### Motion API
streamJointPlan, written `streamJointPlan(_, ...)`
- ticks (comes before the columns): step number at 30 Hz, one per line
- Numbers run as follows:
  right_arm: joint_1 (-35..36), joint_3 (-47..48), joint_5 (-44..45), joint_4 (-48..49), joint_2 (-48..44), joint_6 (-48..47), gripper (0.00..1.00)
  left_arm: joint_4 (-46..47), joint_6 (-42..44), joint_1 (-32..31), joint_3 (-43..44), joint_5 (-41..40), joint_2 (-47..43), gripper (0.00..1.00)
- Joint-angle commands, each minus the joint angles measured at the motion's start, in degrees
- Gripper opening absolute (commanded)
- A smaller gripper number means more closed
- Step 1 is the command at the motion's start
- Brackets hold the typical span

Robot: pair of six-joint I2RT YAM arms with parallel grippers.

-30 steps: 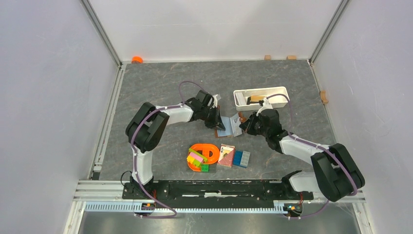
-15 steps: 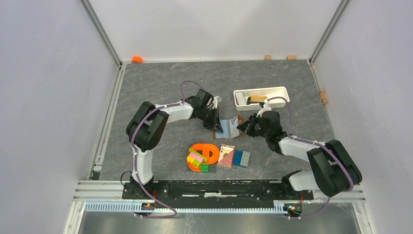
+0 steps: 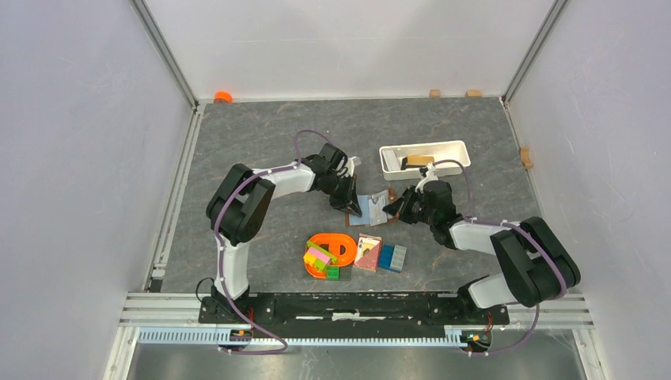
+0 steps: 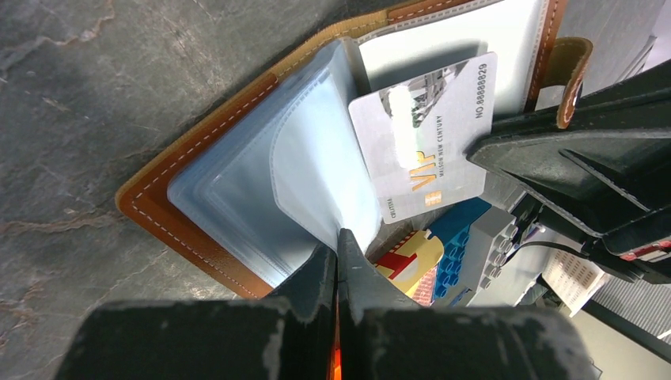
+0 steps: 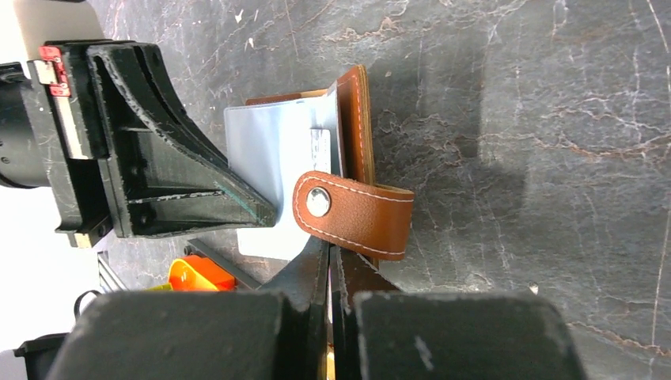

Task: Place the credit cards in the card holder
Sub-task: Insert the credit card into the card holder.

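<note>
The brown card holder [image 4: 194,237] lies open on the table between both grippers [image 3: 365,210], its clear sleeves fanned up. My left gripper [image 4: 339,236] is shut on the edge of one clear sleeve [image 4: 308,174], holding it raised. A pale silver credit card [image 4: 419,146] with gold lettering stands at the sleeves' mouth, its far edge at the tip of my right gripper [image 4: 479,152]. From the right wrist, my right gripper [image 5: 331,249] is shut just under the snap strap [image 5: 352,214], on the pale card [image 5: 265,241], with the left gripper [image 5: 265,212] opposite.
A white oblong tray [image 3: 423,149] stands behind the right gripper. In front of the card holder lie an orange toy with coloured blocks [image 3: 328,253], a red playing-card pack [image 3: 368,252] and blue blocks [image 3: 392,257]. An orange cap [image 3: 222,96] sits at the back left corner.
My right gripper has barely moved with the card, keeping it at the open card holder. The left gripper has barely moved.
</note>
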Motion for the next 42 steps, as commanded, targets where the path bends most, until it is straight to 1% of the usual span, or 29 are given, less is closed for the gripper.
streamJointPlan(1, -0.2, 1.2, 0.2, 2.0, 2.2, -0.3, 0.0, -7.4, 4.7, 0.1, -1.1, -5.0, 3.5, 0.02)
streamJointPlan(7, -0.2, 1.2, 1.6, 1.7, 4.0, -1.3, 0.0, -7.4, 4.9, 0.1, -0.9, -4.8, 3.7, 0.02)
streamJointPlan(14, 0.1, 2.1, 5.1, -0.1, 3.7, -2.4, 0.0, -7.6, 5.1, 0.1, -0.8, -4.7, 3.8, 0.02)
streamJointPlan(20, 1.8, 4.0, 7.1, -0.8, 4.9, -2.7, 0.0, -7.6, 5.1, 0.1, -0.7, -4.4, 3.8, 0.02)
streamJointPlan(25, 2.6, 5.1, 6.7, -1.3, 6.7, -3.3, 0.0, -7.9, 5.3, 0.1, -0.5, -4.4, 3.9, 0.02)
streamJointPlan(31, 2.6, 5.9, 5.7, -4.6, 8.0, -5.7, 0.0, -8.7, 5.7, 0.2, 0.2, -5.3, 4.2, 0.02)
streamJointPlan(36, 2.5, 5.1, 8.3, -7.7, 6.5, -7.6, 0.0, -9.4, 6.1, 0.5, 0.4, -7.5, 3.9, 0.02)
streamJointPlan(42, 2.3, 5.5, 8.5, -9.2, 5.6, -8.3, 0.0, -9.6, 6.2, 0.9, 0.4, -8.0, 3.9, 0.02)
